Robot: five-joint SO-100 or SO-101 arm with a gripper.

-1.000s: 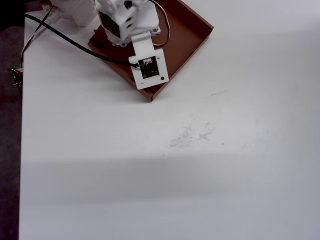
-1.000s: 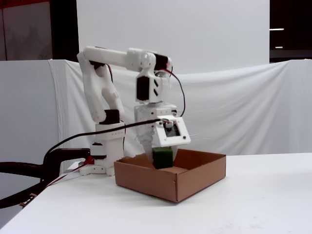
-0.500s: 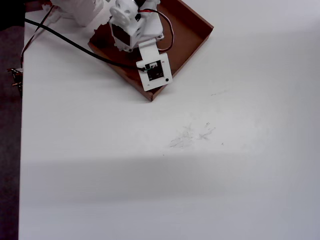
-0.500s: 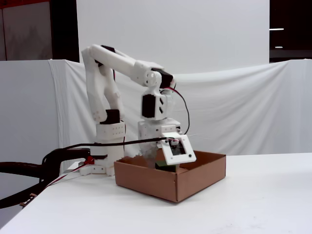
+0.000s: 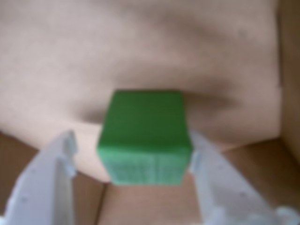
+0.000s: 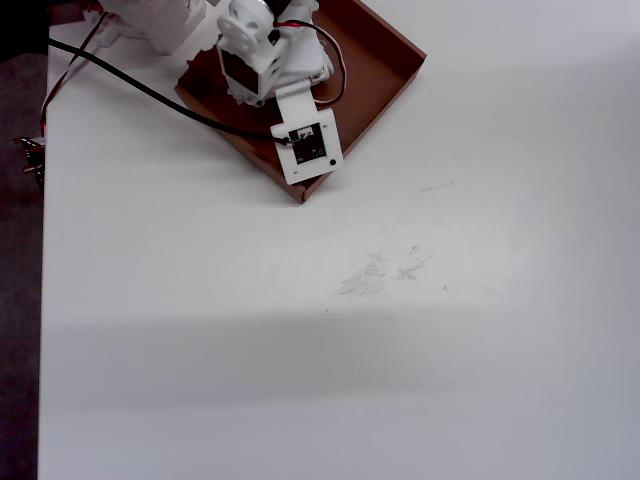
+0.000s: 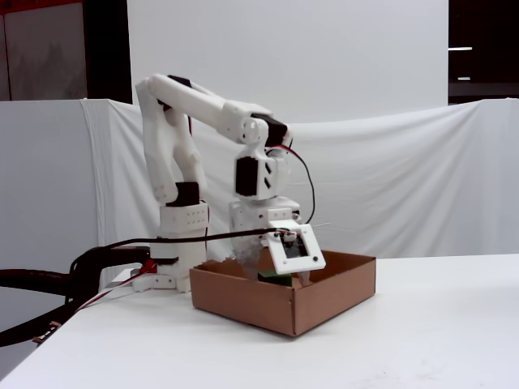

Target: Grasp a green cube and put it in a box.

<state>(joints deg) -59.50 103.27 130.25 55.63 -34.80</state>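
The white table (image 6: 400,330) was the largest item, bare apart from faint scuff marks near its middle in the overhead view. At its far corner stood the box (image 7: 324,300), a shallow brown cardboard tray, with the white arm (image 7: 195,121) bent down over it.

In the wrist view the box floor (image 5: 140,51) filled most of the frame, and the green cube (image 5: 145,136) sat low inside the box, apparently resting on or just above that floor. In the fixed view only a sliver of the green cube (image 7: 274,277) showed above the box wall.

The gripper (image 5: 133,157) was spread: the right finger touched or nearly touched the cube's side, while the left finger stood clear of it with a visible gap. The cube was judged released or very nearly so.

The cube looked rigid, light and flat-faced, with a fine ribbed texture on its near face suggesting fair grip. Any re-grasp would best be taken across two opposite side faces, squarely.
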